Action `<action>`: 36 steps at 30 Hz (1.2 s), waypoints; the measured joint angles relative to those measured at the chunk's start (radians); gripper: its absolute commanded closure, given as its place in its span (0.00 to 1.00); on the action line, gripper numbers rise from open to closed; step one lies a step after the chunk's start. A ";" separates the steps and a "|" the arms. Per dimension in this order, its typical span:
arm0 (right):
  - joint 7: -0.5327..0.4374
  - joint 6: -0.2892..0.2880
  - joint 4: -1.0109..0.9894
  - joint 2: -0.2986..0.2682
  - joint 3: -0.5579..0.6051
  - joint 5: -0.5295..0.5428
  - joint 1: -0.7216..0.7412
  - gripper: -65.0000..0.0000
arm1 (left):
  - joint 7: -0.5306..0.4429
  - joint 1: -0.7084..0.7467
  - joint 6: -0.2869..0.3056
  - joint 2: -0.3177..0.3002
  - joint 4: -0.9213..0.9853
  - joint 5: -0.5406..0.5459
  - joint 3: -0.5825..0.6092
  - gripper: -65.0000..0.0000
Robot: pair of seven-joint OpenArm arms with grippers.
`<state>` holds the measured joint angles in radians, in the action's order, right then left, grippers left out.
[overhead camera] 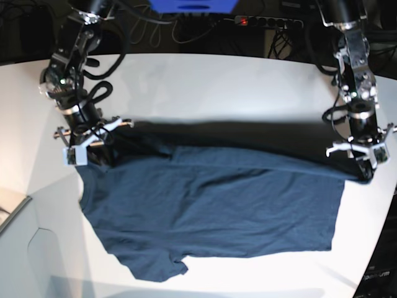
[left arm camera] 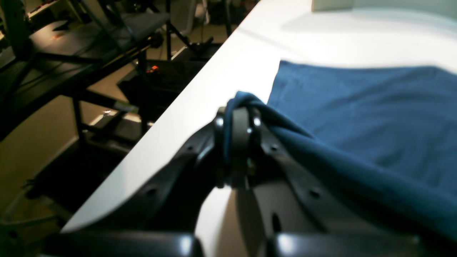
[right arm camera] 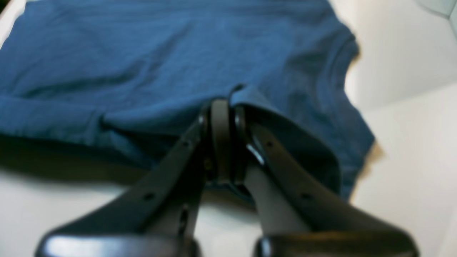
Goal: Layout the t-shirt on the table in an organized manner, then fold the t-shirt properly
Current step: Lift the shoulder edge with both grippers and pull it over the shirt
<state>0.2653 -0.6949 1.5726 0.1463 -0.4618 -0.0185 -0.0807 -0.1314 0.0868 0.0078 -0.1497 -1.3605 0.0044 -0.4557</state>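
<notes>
The dark navy t-shirt (overhead camera: pixel 211 211) lies spread across the white table (overhead camera: pixel 217 93), with a sleeve at the front left and the hem at the right. Its far edge is lifted off the table between both grippers. My left gripper (overhead camera: pixel 363 171) is at the right of the base view, shut on the shirt's far hem corner; in the left wrist view the gripper (left arm camera: pixel 237 117) pinches a bunched fold of the t-shirt (left arm camera: pixel 375 117). My right gripper (overhead camera: pixel 102 155) is shut on the shoulder end; in the right wrist view the gripper (right arm camera: pixel 221 107) holds a fold of the t-shirt (right arm camera: pixel 160 53).
The table's right edge runs close to my left gripper, with black frames and the floor (left arm camera: pixel 71 89) beyond it. A pale object (left arm camera: pixel 332 4) stands at the table's front end. A grey panel (overhead camera: pixel 12 208) lies at the front left. A power strip (overhead camera: pixel 267 22) lies behind the table.
</notes>
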 measured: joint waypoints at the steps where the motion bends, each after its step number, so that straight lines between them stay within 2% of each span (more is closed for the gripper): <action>1: 0.000 0.000 -0.023 -0.006 0.000 0.001 0.021 1.00 | 0.004 -0.020 0.000 0.000 0.018 -0.003 0.000 1.00; 10: 0.002 0.000 -0.243 -0.123 0.060 -0.003 0.183 1.00 | 0.031 -0.143 -0.005 0.000 0.188 0.000 0.003 1.00; 17: -0.007 0.000 -0.365 -0.153 0.061 -0.002 0.261 1.00 | 0.031 -0.185 -0.006 -0.003 0.261 -0.003 0.020 1.00; 22: -0.001 0.000 -0.449 -0.164 0.062 0.000 0.299 1.00 | 0.024 -0.219 -0.005 -0.059 0.319 -0.003 0.131 1.00; 25: -0.002 0.000 -0.493 -0.175 0.065 0.000 0.322 0.89 | 0.027 -0.240 -0.003 -0.066 0.355 -0.003 0.154 1.00; 31: -0.004 0.000 -0.513 -0.184 0.063 -0.002 0.330 0.57 | 0.022 -0.277 -0.003 -0.067 0.381 -0.004 0.157 0.97; 34: -0.002 0.000 -0.511 -0.183 0.063 -0.002 0.338 0.42 | 0.026 -0.297 -0.005 -0.067 0.428 -0.003 0.156 0.80; 36: -0.002 0.000 -0.498 -0.192 0.066 -0.002 0.337 0.37 | 0.029 -0.298 -0.005 -0.066 0.440 -0.003 0.156 0.66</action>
<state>0.2630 -0.6952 1.0744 -0.0452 -0.3962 -0.0204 0.2562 -0.1028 -0.2108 0.0032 -0.2161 -0.9203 0.0013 -0.2993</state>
